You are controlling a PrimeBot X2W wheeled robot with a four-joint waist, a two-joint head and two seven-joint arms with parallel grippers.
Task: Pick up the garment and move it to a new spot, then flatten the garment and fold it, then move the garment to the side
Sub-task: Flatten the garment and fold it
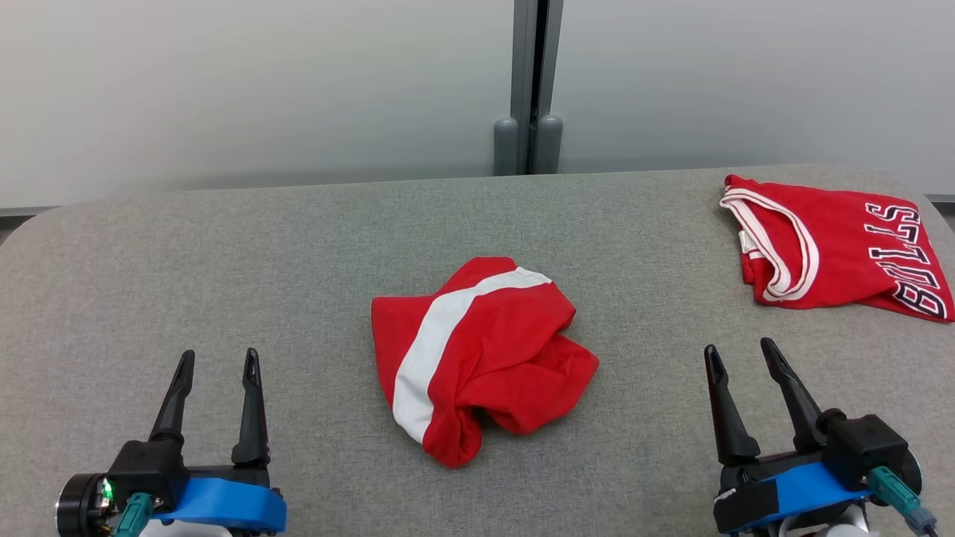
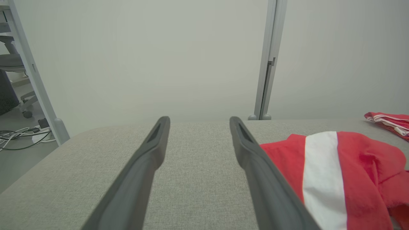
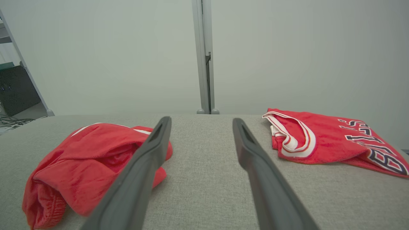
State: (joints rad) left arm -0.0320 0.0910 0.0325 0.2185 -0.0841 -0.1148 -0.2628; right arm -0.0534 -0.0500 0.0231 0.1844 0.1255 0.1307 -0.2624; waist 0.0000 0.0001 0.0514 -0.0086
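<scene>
Black fingers of the left claw [image 1: 218,354] stood spread wide with nothing between them, high over the near left of the tabletop [image 1: 224,246]. The right claw [image 1: 739,347] was likewise spread and empty at the near right. Between the two, a little farther out, lay the garment [image 1: 477,358], a red piece with one broad white stripe. It was crumpled in a heap at the middle of the grey fabric tabletop and touched neither claw. From the left claw it lay ahead and to the right; from the right claw, ahead and to the left. The heap ran long from its near hem towards the far right, as the stripe did. Neither arm looked clearly nearer, and the gaps seemed about even, so either could reach it. A grasp, in my judgement, turned on coming inward at a raised fold. No writing showed on the heap. Well apart, at the far right corner, a red jersey [image 1: 835,253] with white-and-red trim lay flat, its black lettering reading "BULLS".
</scene>
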